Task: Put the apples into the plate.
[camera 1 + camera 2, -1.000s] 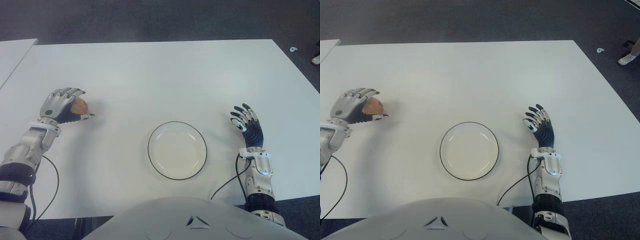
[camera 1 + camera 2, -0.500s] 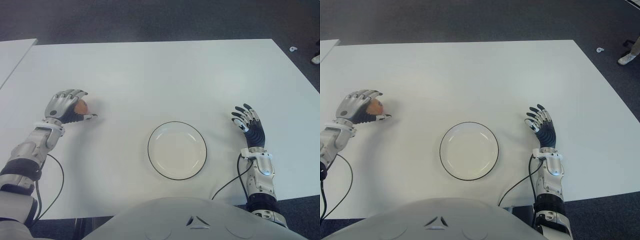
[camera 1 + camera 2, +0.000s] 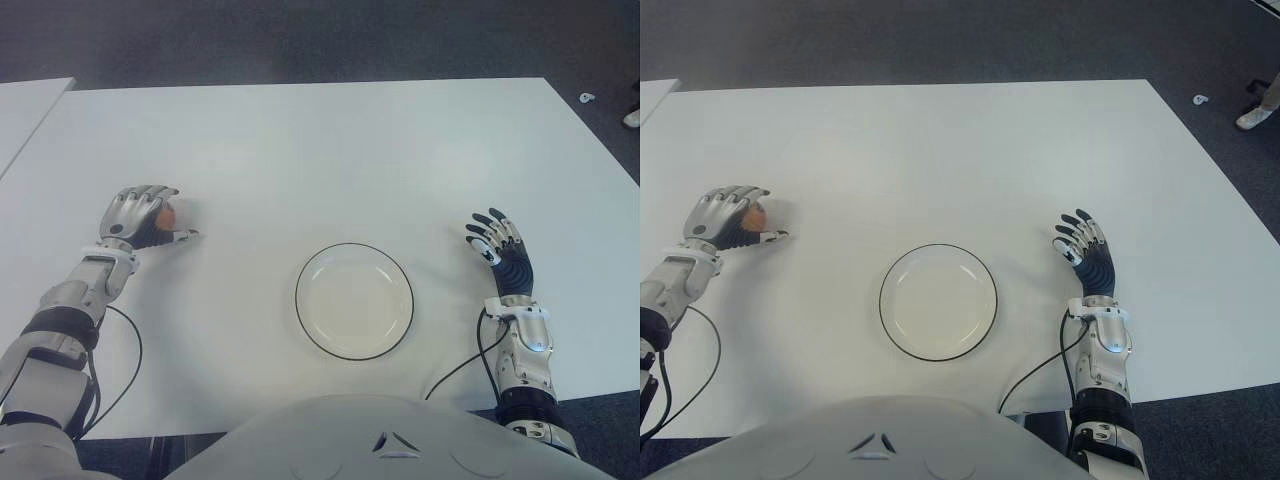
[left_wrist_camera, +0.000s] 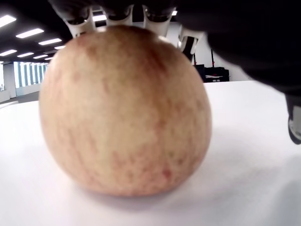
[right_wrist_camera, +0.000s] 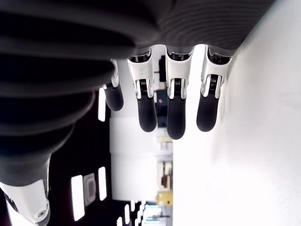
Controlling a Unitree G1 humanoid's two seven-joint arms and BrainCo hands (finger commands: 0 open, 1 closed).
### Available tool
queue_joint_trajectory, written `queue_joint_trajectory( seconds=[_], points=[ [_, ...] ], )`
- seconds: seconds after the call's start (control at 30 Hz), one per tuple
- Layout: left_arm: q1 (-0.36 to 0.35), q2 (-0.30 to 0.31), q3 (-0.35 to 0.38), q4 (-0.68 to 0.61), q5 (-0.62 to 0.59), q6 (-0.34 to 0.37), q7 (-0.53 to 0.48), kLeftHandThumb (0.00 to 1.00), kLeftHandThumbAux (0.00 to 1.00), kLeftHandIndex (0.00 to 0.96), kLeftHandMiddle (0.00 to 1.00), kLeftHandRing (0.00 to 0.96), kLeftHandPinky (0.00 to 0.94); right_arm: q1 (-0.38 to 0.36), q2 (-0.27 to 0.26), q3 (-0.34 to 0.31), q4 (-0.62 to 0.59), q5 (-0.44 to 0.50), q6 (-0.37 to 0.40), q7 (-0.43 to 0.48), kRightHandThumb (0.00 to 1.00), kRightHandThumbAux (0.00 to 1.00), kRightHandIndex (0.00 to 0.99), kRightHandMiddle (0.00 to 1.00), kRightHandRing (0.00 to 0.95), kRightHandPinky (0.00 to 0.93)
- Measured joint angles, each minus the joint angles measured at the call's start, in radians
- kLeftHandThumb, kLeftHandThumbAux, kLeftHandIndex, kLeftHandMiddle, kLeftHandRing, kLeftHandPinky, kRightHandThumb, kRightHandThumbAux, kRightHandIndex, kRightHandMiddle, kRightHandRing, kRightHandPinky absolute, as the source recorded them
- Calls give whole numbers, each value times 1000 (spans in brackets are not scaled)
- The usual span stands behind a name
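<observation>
One reddish-yellow apple (image 4: 124, 110) sits on the white table (image 3: 330, 160) at the far left. My left hand (image 3: 145, 212) is curled over it: the fingers (image 4: 117, 14) bend down across its top, and the thumb sticks out to the side, apart from the apple (image 3: 168, 214). The hand hides most of it in the eye views. The white plate (image 3: 354, 300) with a dark rim lies empty in front of me, well to the right of that hand. My right hand (image 3: 497, 245) shows to the right of the plate, fingers spread and holding nothing.
A second white table (image 3: 25, 100) adjoins at the far left. Black cables (image 3: 455, 365) hang from both forearms near the table's front edge. A small white object (image 3: 587, 98) lies on the dark floor beyond the right corner.
My left hand has sunk lower and shifted slightly right, covering more of the apple, which has stayed in place. The right hand has barely moved.
</observation>
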Motion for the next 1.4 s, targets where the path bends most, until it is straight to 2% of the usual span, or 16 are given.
queue_joint_trajectory(
  seconds=[0.53,1.17,1.4],
  points=[
    [-63,-21,-68,149,-6,-9,82,368,390,192,241,237,251,3,-22,-34,15,43,11,46,603,662,125,251,288,331],
    [-65,-11,-112,154,-7,23,101,383,382,199,252,245,252,-8,-37,-67,40,67,24,76,595,678,127,262,290,325],
    [-64,-9,-118,149,-7,42,101,380,380,194,246,241,250,-16,-36,-76,46,83,24,93,625,678,145,270,300,336]
  ],
)
